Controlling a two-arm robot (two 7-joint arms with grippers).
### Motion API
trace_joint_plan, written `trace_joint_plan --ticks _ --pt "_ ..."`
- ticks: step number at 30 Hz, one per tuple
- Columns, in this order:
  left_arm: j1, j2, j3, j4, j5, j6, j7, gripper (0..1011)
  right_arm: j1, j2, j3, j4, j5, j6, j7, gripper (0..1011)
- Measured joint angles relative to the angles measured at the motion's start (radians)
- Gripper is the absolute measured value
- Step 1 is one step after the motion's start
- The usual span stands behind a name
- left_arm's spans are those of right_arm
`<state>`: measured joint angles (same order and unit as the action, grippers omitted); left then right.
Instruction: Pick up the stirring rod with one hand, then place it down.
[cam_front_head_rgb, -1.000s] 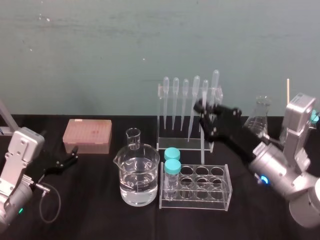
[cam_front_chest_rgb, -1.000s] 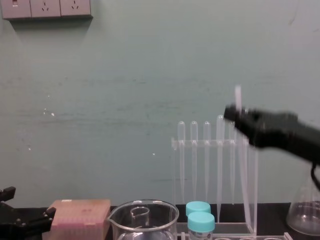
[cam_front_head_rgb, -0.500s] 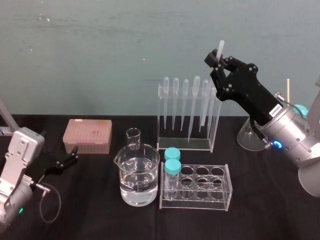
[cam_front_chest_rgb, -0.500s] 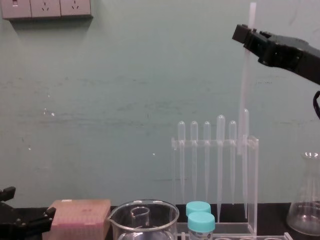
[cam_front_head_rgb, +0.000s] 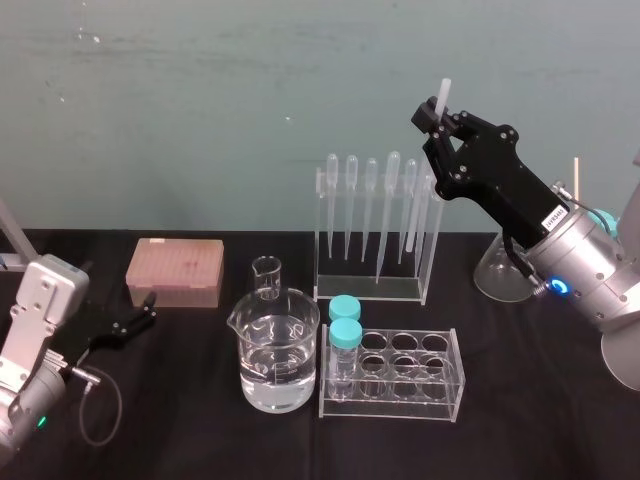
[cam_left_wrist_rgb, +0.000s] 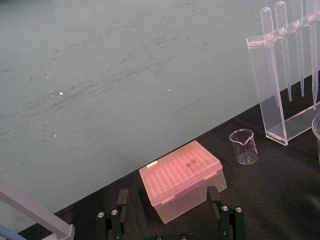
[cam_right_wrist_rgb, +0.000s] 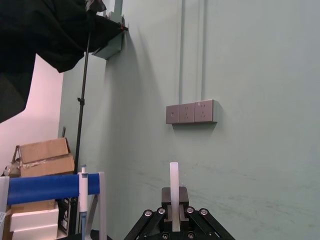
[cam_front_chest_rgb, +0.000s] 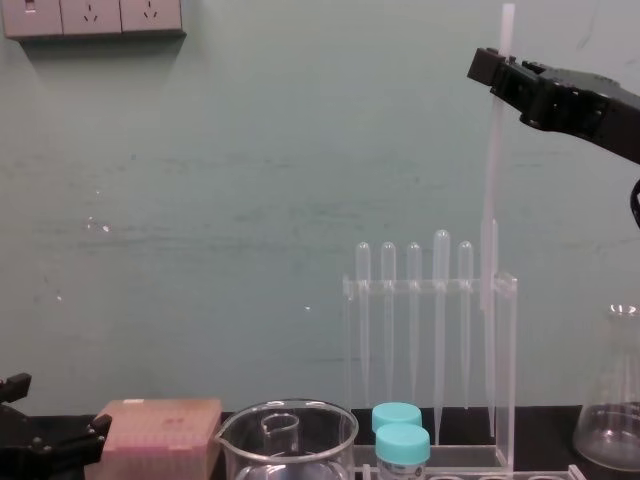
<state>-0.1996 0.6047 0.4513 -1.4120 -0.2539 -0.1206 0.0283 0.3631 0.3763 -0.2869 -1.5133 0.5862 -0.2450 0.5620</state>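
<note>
Translucent stirring rod (cam_front_chest_rgb: 493, 170) upright in right gripper (cam_front_chest_rgb: 495, 68), lower end indistinct against rack (cam_front_chest_rgb: 430, 285)

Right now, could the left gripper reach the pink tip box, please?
Probably yes: the open left gripper points at the pink tip box, with only black table between them.

Right gripper (cam_front_head_rgb: 437, 118): black, elongated, white label (cam_front_head_rgb: 553, 217) on side; silver-grey wrist (cam_front_head_rgb: 592, 272), blue glowing ring (cam_front_head_rgb: 557, 289). Left gripper (cam_front_head_rgb: 150, 308): black; grey boxy wrist (cam_front_head_rgb: 40, 310), looped grey cable (cam_front_head_rgb: 100, 420), green light (cam_front_head_rgb: 40, 421).
</note>
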Motion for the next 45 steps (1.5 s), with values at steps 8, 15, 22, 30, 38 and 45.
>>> trace_joint_plan --ticks 8,15,22,30,38,45 --pt "0.0 0.0 0.0 0.0 0.0 0.0 0.0 1000 0.004 0.0 -0.003 0.012 0.002 0.002 0.001 70" --pt "0.0 0.0 0.0 0.0 0.0 0.0 0.0 1000 0.007 -0.001 -0.004 0.021 0.003 0.002 0.003 70" --pt "0.0 0.0 0.0 0.0 0.0 0.0 0.0 1000 0.006 0.0 -0.004 0.025 0.007 0.002 0.005 70" --pt "0.0 0.0 0.0 0.0 0.0 0.0 0.0 1000 0.005 0.001 -0.005 0.026 0.007 0.002 0.005 70" --pt "0.0 0.0 0.0 0.0 0.0 0.0 0.0 1000 0.0 0.003 -0.004 0.022 0.006 0.004 0.005 70" --pt "0.0 0.0 0.0 0.0 0.0 0.0 0.0 1000 -0.003 0.005 -0.003 0.018 0.006 0.003 0.003 70"
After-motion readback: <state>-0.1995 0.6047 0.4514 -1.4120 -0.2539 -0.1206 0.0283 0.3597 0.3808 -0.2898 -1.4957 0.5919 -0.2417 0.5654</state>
